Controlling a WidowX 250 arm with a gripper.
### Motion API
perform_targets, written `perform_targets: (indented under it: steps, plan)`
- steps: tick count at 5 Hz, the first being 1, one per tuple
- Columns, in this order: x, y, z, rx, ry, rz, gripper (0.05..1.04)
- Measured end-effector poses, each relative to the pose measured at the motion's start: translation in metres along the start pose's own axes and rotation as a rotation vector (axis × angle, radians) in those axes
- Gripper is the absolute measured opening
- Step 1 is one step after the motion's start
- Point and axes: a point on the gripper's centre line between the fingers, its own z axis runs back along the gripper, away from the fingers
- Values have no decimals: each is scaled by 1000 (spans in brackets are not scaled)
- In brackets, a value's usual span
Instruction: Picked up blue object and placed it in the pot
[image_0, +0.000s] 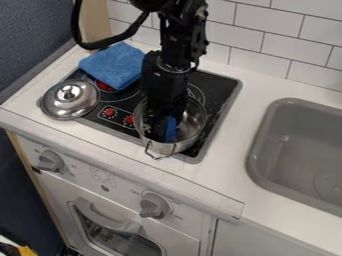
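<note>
End effector (162, 131): down in the pot (162, 147), honestly can't tell how open or if gripping
Blue object (171, 129): in there too
Lid (70, 100): near the blue cloth (115, 65)

The blue object (172, 129) was a small, solid blue shape, partly hidden, standing roughly upright within the rim of the pot (162, 147). Whether it touched the pot's bottom could not be told. The pot was round, shiny silver metal, uncovered, with a wire loop handle at its near side, and sat upright on the black stovetop (223, 90).
</note>
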Motion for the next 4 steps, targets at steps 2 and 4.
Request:
perform_targets:
  steps: [2,4]
  plan:
    - [0,1,26,-50,14,3,1003]
    - [-3,2,73,-176,8,-10,999]
